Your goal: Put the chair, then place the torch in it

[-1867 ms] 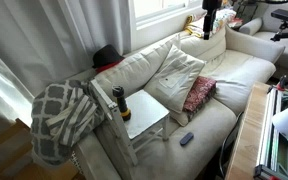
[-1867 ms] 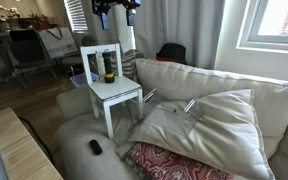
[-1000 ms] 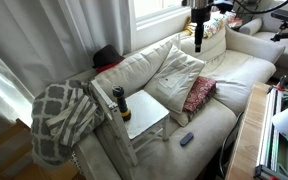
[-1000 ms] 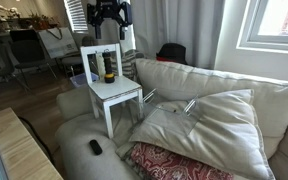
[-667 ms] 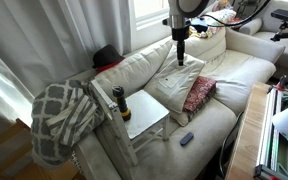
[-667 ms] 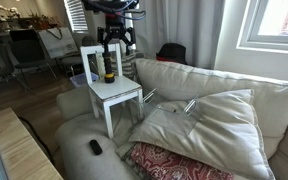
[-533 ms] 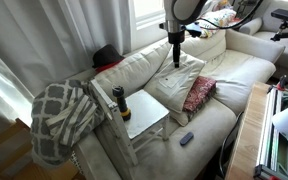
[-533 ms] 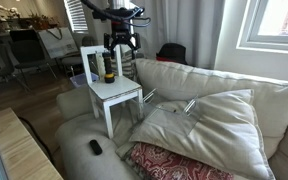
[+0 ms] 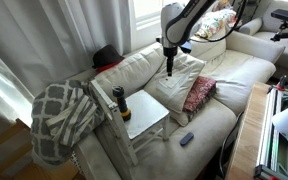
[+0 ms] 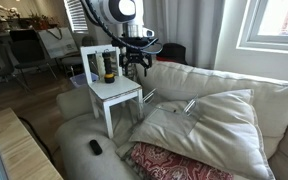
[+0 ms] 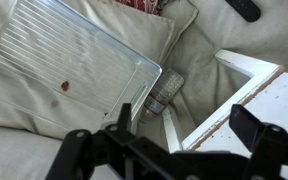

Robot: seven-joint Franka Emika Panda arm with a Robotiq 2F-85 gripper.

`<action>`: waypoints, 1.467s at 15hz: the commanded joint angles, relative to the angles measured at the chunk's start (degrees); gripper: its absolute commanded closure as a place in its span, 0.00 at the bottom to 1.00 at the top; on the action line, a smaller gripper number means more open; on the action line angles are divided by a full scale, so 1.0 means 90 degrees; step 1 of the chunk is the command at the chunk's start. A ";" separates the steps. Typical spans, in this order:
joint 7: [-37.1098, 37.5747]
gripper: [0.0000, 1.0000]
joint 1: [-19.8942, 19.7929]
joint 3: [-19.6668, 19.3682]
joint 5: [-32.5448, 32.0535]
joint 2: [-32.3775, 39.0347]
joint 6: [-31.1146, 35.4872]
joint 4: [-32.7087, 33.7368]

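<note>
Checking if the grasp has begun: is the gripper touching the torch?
Apart. In an exterior view the open gripper hangs above the sofa, a clear gap from the torch standing on the chair.

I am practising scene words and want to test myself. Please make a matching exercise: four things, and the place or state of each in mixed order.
Things:
1. torch
2. chair
3. hand
4. remote

Places or states:
a. open, in the air
b. lying flat on the sofa
c. upright on the white seat
d. legs on the sofa

Pairs: 1-c, 2-d, 3-a, 4-b
</note>
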 commanded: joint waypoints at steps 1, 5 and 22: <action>0.0075 0.00 -0.0128 0.0126 -0.0104 0.0027 -0.0021 0.0021; 0.0073 0.00 -0.0122 0.0132 -0.0096 -0.0088 -0.0027 0.0023; 0.1072 0.00 -0.0178 -0.0027 -0.0184 0.1879 0.2428 0.0654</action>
